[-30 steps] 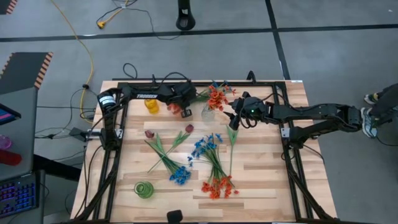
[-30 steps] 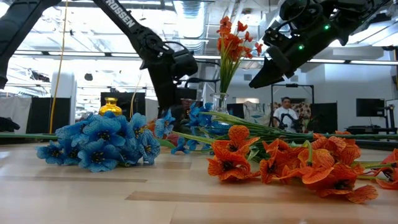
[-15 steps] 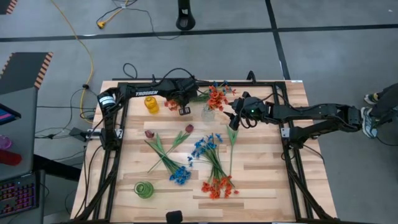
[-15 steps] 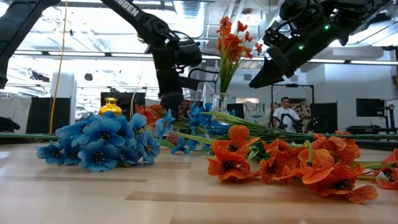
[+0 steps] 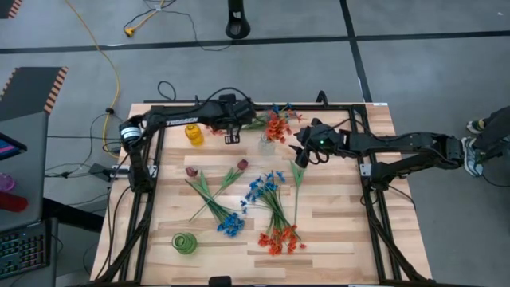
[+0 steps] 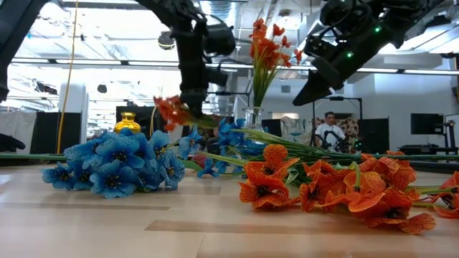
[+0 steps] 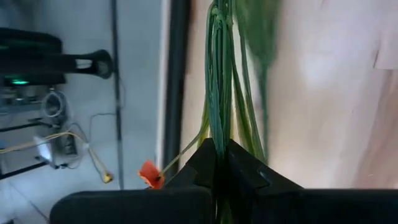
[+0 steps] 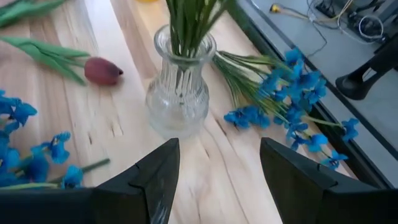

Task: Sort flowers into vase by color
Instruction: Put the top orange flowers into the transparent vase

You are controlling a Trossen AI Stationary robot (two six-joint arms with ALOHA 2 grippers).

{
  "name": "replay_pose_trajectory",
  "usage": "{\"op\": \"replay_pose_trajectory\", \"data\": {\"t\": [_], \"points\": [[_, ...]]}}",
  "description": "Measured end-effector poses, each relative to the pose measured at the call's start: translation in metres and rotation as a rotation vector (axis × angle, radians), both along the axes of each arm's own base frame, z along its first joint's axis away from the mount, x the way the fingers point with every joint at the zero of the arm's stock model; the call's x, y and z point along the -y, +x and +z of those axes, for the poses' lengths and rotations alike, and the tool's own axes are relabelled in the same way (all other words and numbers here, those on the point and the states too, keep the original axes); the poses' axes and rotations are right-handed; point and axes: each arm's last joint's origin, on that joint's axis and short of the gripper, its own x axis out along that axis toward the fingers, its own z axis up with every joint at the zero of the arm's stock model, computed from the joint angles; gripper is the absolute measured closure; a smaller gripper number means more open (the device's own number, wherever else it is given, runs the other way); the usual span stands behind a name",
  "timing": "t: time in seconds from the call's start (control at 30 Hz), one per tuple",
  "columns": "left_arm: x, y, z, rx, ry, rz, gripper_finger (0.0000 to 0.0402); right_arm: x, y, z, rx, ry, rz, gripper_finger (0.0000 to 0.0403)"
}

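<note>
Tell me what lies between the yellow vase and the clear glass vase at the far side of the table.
In the high view, the left gripper, shut on an orange-red sprig, hangs between the yellow vase and the clear glass vase.

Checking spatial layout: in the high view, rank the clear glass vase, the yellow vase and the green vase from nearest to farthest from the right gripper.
From the right gripper:
1. Clear glass vase, just beside it toward the left arm.
2. Yellow vase, far edge, left side.
3. Green vase, near-left corner.
</note>
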Motion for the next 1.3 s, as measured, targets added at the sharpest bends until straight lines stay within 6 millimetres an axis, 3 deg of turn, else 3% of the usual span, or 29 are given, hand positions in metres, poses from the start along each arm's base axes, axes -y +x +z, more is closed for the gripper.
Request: {"op": "replay_pose_trajectory", "data": {"t": [0.17,0.63,0.9,1.13,1.3], "points": [[0.009,-0.012,0.027,0.013,0.104,0.031,0.04,0.0,0.001,0.005,-0.016,0.004,0.0,0.0152],[0.039,-0.035,0.079,0.134,0.15,-0.049,0.0401,0.001,0.003,0.014,-0.015,0.001,0.002,0.0152],[0.049,-0.06,0.112,0.158,0.316,-0.003,0.0401,0.001,0.002,0.013,-0.021,0.003,0.002,0.0152],[0.07,-0.073,0.133,0.091,0.488,-0.016,0.0401,0.0,0.002,0.012,-0.031,0.008,0.0,0.0152],[0.091,-0.073,0.13,-0.078,0.627,-0.069,0.0401,0.0,0.002,0.012,-0.031,0.008,0.0,0.0152]]}}
